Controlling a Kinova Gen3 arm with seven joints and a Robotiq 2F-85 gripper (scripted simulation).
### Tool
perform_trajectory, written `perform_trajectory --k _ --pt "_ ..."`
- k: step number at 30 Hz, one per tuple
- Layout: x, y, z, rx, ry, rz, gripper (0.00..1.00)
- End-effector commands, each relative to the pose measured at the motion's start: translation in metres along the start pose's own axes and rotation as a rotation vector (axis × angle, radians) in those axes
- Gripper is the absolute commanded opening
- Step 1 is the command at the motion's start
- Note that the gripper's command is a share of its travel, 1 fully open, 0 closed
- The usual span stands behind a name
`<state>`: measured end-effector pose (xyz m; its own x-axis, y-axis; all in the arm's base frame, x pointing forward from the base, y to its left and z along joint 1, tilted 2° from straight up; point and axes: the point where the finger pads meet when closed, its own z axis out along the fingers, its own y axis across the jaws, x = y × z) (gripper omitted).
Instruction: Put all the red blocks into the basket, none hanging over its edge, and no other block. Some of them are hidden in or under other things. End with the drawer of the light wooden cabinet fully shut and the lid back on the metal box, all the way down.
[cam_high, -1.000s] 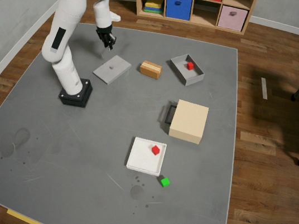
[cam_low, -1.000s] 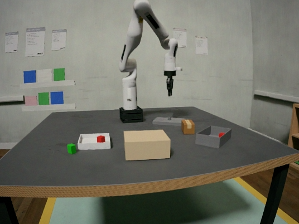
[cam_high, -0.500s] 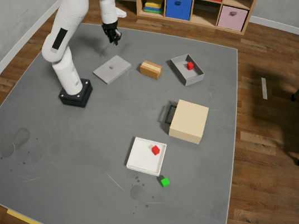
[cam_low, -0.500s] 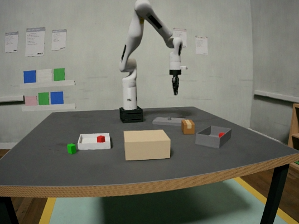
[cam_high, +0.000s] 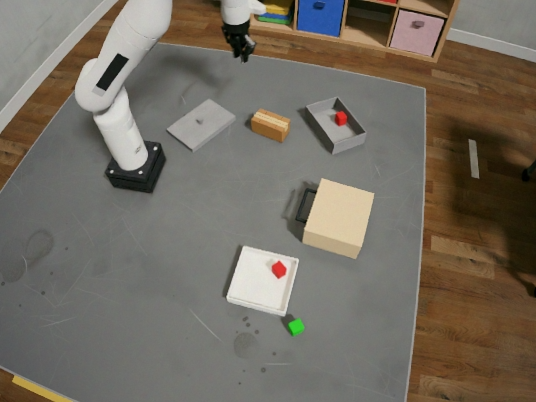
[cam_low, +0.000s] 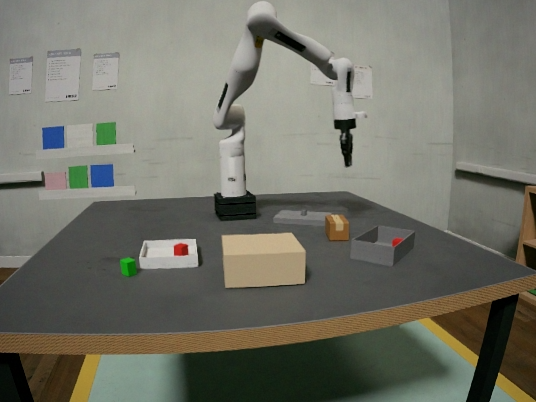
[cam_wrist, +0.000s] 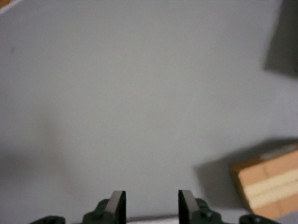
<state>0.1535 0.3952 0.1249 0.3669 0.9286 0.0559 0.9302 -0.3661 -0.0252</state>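
Note:
My gripper (cam_high: 244, 57) (cam_low: 348, 164) (cam_wrist: 152, 207) is partly open and empty, high above the mat's back part. A red block (cam_high: 279, 270) (cam_low: 181, 249) lies in the white basket (cam_high: 250, 275) (cam_low: 170, 261). Another red block (cam_high: 341, 118) (cam_low: 397, 242) lies in the uncovered grey metal box (cam_high: 350, 143) (cam_low: 370, 254). The grey lid (cam_high: 192, 132) (cam_low: 287, 217) lies knob up on the table. The light wooden cabinet (cam_high: 340, 215) (cam_low: 265, 262) has its black handle (cam_high: 301, 206) on the left; its drawer looks shut, though its front is mostly hidden. The cabinet's inside is hidden.
A green block (cam_high: 296, 327) (cam_low: 128, 267) lies outside the basket, near its front corner. A brown taped carton (cam_high: 270, 131) (cam_low: 337, 228) (cam_wrist: 272, 182) stands between the lid and the metal box. The robot's black base (cam_high: 145, 182) (cam_low: 235, 207) is left of the lid.

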Motion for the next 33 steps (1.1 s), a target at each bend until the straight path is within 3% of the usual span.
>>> perform_trajectory --k 1,12,14,16,25,33 --pt "0.058 0.023 -0.001 0.005 0.005 0.038 0.4" --pt "0.141 0.118 0.006 -0.018 -0.006 0.167 0.4" --pt "0.141 0.118 0.006 -0.018 -0.006 0.167 0.4" --pt "0.163 0.151 0.011 -0.024 -0.014 0.189 0.4" --pt "0.182 0.228 0.025 -0.047 -0.05 0.269 0.4" --pt "0.184 0.256 0.031 -0.056 -0.068 0.299 0.4"
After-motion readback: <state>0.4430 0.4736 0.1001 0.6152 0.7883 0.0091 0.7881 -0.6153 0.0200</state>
